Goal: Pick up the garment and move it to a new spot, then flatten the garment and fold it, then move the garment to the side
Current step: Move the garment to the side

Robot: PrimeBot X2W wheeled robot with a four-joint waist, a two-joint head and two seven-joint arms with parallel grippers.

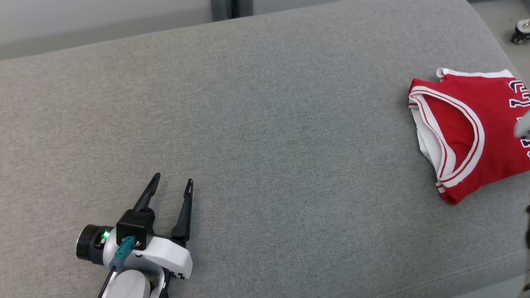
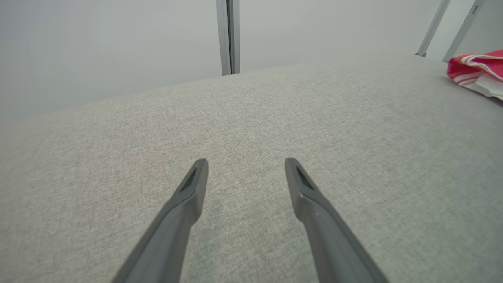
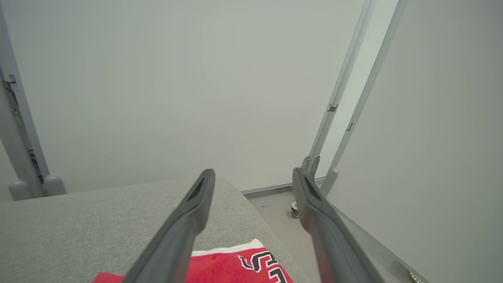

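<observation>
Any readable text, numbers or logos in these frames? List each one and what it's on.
No text reads in full.
Folded red jersey: black, white-edged print, cut off at the picture edge in both the head and right wrist views; no whole character can be read.
Grey post, right wrist view: narrow strip of print, too small to read.
Nothing else legible.

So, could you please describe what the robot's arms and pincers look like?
The left pincer has two long, dark, tapering fingers on a black block, then a white wrist shell with a green light and a teal cable plug. The right pincer shows matching dark grey fingers.
</observation>
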